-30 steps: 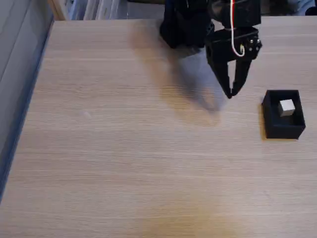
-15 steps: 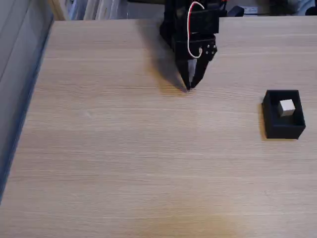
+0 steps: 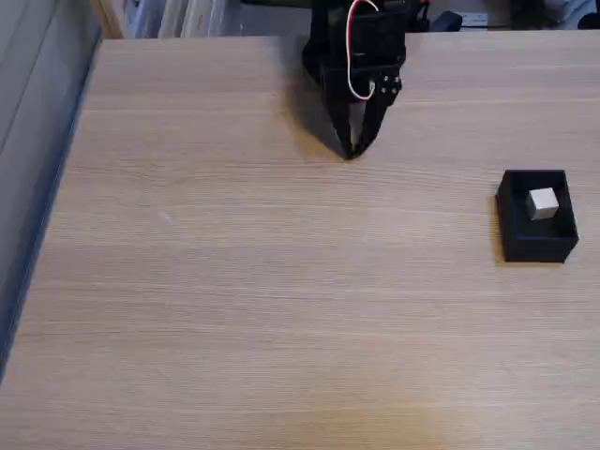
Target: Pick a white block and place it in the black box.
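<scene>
The white block lies inside the black box at the right side of the table in the fixed view. My gripper hangs near the table's far middle, well to the left of the box. Its two black fingers meet at their tips, so it is shut with nothing held. Red and white wires loop over the arm above it.
The light wooden table spreads wide in front of and left of the gripper. Its left edge drops off to a grey floor. The arm's black base stands at the far edge, with clutter behind it.
My gripper has swung left from beside the black box to the far middle of the table and drawn back toward the base. The block stays in the box.
</scene>
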